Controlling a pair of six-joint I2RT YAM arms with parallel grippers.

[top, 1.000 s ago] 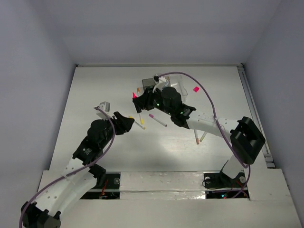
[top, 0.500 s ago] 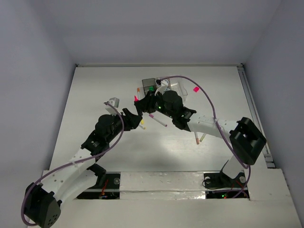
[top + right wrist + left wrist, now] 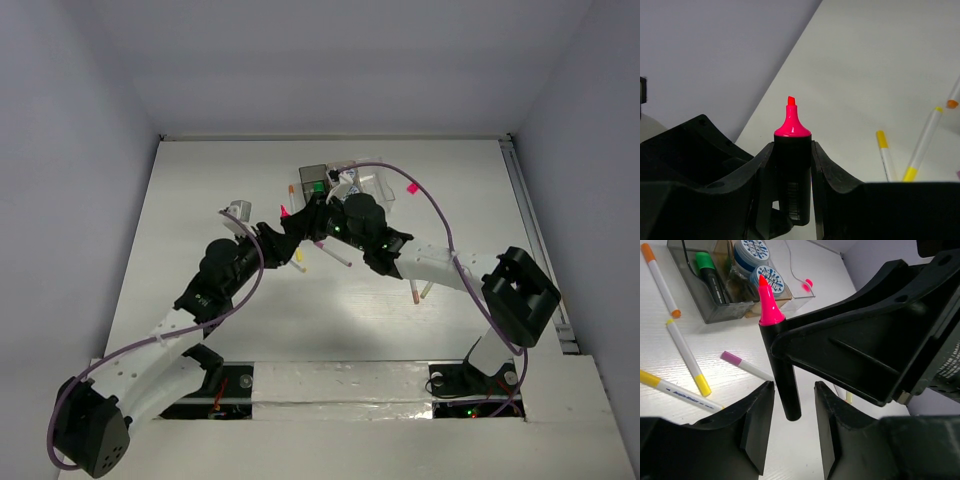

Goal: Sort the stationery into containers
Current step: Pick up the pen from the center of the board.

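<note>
My right gripper (image 3: 293, 222) (image 3: 792, 150) is shut on a short black marker (image 3: 792, 170) with a bare pink tip (image 3: 284, 210), held upright above the table. My left gripper (image 3: 275, 240) (image 3: 794, 425) is open, its jaws on either side of the marker's lower end (image 3: 785, 390) without touching it. The containers (image 3: 345, 182) stand just behind. The dark grey bin (image 3: 700, 310) holds a green-capped marker (image 3: 707, 270); two tape rolls (image 3: 771, 279) sit in the amber bin.
White pens lie on the table: an orange-capped one (image 3: 660, 280), yellow-capped ones (image 3: 687, 357), a magenta-capped one (image 3: 747, 365). Two more pens (image 3: 420, 290) lie under the right arm. A pink cap (image 3: 412, 187) lies right of the clear bin (image 3: 378, 185).
My left gripper has moved up and right until its open jaws flank the marker's lower end. My right gripper, still holding the marker, has shifted slightly towards it.
</note>
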